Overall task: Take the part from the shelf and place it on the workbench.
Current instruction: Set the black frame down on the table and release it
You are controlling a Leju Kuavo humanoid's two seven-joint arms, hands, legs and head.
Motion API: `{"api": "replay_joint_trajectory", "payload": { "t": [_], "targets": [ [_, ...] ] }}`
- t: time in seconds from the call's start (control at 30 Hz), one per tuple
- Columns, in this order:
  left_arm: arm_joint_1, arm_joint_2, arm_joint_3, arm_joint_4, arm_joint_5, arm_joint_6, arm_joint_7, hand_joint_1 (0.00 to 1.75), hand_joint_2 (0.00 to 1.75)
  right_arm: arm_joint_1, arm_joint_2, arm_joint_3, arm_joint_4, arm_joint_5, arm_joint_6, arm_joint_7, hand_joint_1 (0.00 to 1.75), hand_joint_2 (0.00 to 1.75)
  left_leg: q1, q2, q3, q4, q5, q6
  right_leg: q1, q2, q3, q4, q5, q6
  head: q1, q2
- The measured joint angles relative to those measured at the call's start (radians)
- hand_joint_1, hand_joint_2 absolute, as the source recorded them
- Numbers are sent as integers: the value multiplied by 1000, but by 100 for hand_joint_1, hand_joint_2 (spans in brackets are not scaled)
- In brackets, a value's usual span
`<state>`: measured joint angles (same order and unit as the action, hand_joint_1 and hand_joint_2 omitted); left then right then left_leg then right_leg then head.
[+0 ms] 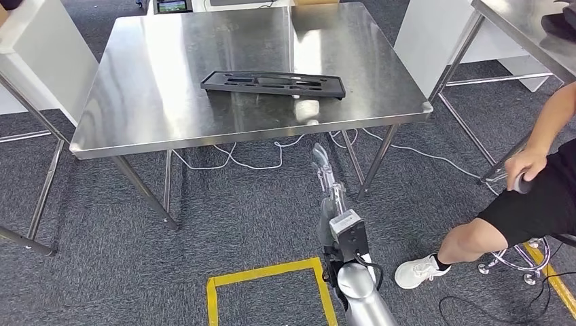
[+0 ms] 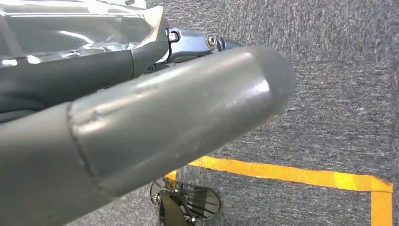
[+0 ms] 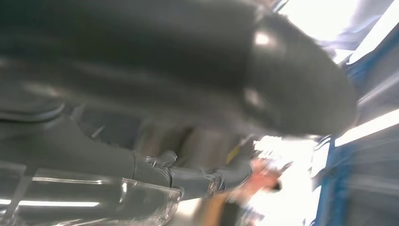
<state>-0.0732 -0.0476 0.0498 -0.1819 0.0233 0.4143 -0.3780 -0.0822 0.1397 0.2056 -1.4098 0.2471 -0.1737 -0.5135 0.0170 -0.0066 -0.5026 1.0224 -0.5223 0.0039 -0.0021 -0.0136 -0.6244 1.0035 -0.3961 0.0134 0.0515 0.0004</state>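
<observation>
On the steel workbench (image 1: 170,115), toward its near edge, the black part (image 1: 273,84) lies flat, apart from both hands. The placing step looks done to me. Below the near edge, the right hand (image 1: 327,178) hangs free with straight fingers, holding nothing. The left hand (image 2: 141,127) is over the carpet; its fingers I cannot tell. I see no container. Next calls only for keeping the arms clear.
</observation>
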Motion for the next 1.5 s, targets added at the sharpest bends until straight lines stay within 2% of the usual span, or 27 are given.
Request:
{"api": "replay_joint_trajectory", "payload": {
  "t": [0.1,0.17,0.23,0.27,0.33,0.4,0.43,0.5,0.53,0.6,0.63,0.73,0.77,0.8,0.83,0.9,0.97,1.03,1.1,1.13,1.17,1.23,1.27,1.3,1.37,1.43,1.5],
  "targets": [
    [5,-1,6,1,-2,4,0,0,0,2,-28,-74,186,98,-148,28,0,0,-3,2,-14,-17,22,31,3,-1,-8,3,6,19,0,0],
    [6,-1,10,1,-4,6,1,0,0,-2,-58,-131,360,138,-214,36,0,0,0,4,-40,-24,49,51,2,4,-35,62,-59,13,2,0],
    [7,0,13,1,-6,9,1,0,0,-10,-86,-183,544,175,-275,51,0,0,-1,3,-71,-23,75,58,-5,8,-70,184,-150,6,5,0],
    [8,1,15,1,-8,10,1,0,0,-15,-98,-203,630,196,-301,71,0,0,-1,3,-89,-22,89,56,-8,9,-77,243,-173,11,4,0],
    [11,0,17,1,-13,8,-1,0,0,-20,-120,-233,777,224,-319,138,0,0,1,4,-124,-21,117,51,-13,9,-52,286,-157,36,4,0],
    [12,0,17,1,-19,3,-4,0,0,-21,-134,-257,886,219,-289,221,0,0,2,5,-154,-19,142,41,-19,9,42,190,-120,56,4,0],
    [12,0,17,1,-22,2,-8,0,0,-20,-139,-270,931,211,-267,259,0,0,1,6,-165,-18,153,35,-18,10,107,105,-123,56,5,0],
    [11,2,18,1,-25,1,-16,0,0,-17,-142,-295,1003,196,-229,316,0,0,-2,7,-174,-19,175,21,-11,13,186,-22,-152,41,4,0],
    [12,2,18,1,-25,0,-20,0,0,-12,-142,-305,1033,191,-217,334,0,0,-3,8,-175,-21,185,16,-5,15,195,-45,-160,32,3,0],
    [16,5,20,2,-25,0,-25,0,0,1,-141,-320,1082,185,-203,355,0,0,0,9,-179,-19,184,6,-10,12,178,-42,-148,13,1,0],
    [19,6,21,2,-25,-1,-26,0,0,6,-140,-326,1100,184,-200,363,0,0,3,9,-186,-1,153,1,-14,10,169,-40,-138,-1,0,0],
    [22,8,23,2,-29,-2,-27,0,0,10,-138,-338,1139,187,-187,414,0,0,6,7,-220,162,-15,-8,-13,6,130,-38,-101,-31,-3,0],
    [22,9,23,2,-32,-2,-27,0,0,12,-137,-342,1151,189,-180,439,0,0,6,6,-226,228,-47,-9,-9,5,117,-36,-89,-34,-3,0],
    [21,10,23,2,-34,-3,-27,0,0,16,-136,-344,1161,193,-175,463,0,0,6,5,-223,275,-53,-10,-6,4,102,-33,-77,-34,-3,0],
    [21,11,23,2,-35,-4,-27,0,0,21,-135,-345,1171,197,-171,484,0,0,6,5,-205,291,-35,-9,-4,3,86,-28,-67,-32,-3,0],
    [20,11,23,2,-38,-5,-27,0,0,28,-132,-346,1185,204,-168,511,0,0,5,5,-116,217,12,-1,-2,4,52,-14,-48,-27,-3,0],
    [15,13,23,1,-40,-5,-27,0,0,30,-127,-346,1193,209,-163,529,0,0,2,4,-1,65,-4,11,2,5,28,1,-35,-18,-2,0],
    [11,14,23,0,-42,-6,-28,0,0,29,-124,-346,1200,214,-149,560,0,0,-6,3,48,-20,-34,21,3,4,17,5,-18,-5,-1,0],
    [11,14,23,1,-40,-7,-30,0,0,28,-123,-346,1207,220,-133,599,0,0,-10,7,34,-34,-17,35,2,3,7,3,-5,8,-2,0],
    [12,14,23,1,-39,-7,-31,0,0,30,-121,-346,1211,224,-126,618,0,0,-9,9,22,-38,-2,44,1,5,-1,13,-19,9,-2,0],
    [12,14,24,1,-36,-6,-32,0,0,32,-120,-345,1213,229,-121,635,0,0,-7,12,7,-43,14,50,0,6,-14,39,-52,7,-1,0],
    [13,13,25,1,-33,-4,-32,0,0,33,-117,-345,1216,240,-111,657,0,0,-5,15,-27,-45,43,54,-6,9,-41,139,-151,-2,2,0],
    [14,13,26,1,-32,-4,-32,0,0,33,-116,-345,1217,247,-107,664,0,0,-5,17,-46,-44,58,53,-8,9,-49,199,-187,0,3,0],
    [14,12,27,1,-32,-3,-32,0,0,33,-116,-344,1217,253,-104,667,0,0,-5,19,-65,-43,73,50,-11,9,-49,248,-198,9,3,0],
    [14,10,27,1,-31,-2,-32,0,0,32,-115,-343,1218,261,-99,672,0,0,-2,22,-102,-40,104,42,-19,9,-6,267,-158,40,3,0],
    [14,10,28,1,-31,-1,-32,0,0,30,-113,-341,1218,265,-98,674,0,0,1,23,-135,-32,131,29,-28,10,99,154,-125,62,4,0],
    [13,12,29,1,-31,0,-33,0,0,27,-110,-339,1218,267,-97,675,0,0,-1,22,-153,-26,154,14,-24,16,197,5,-158,51,4,0]
  ]
}}
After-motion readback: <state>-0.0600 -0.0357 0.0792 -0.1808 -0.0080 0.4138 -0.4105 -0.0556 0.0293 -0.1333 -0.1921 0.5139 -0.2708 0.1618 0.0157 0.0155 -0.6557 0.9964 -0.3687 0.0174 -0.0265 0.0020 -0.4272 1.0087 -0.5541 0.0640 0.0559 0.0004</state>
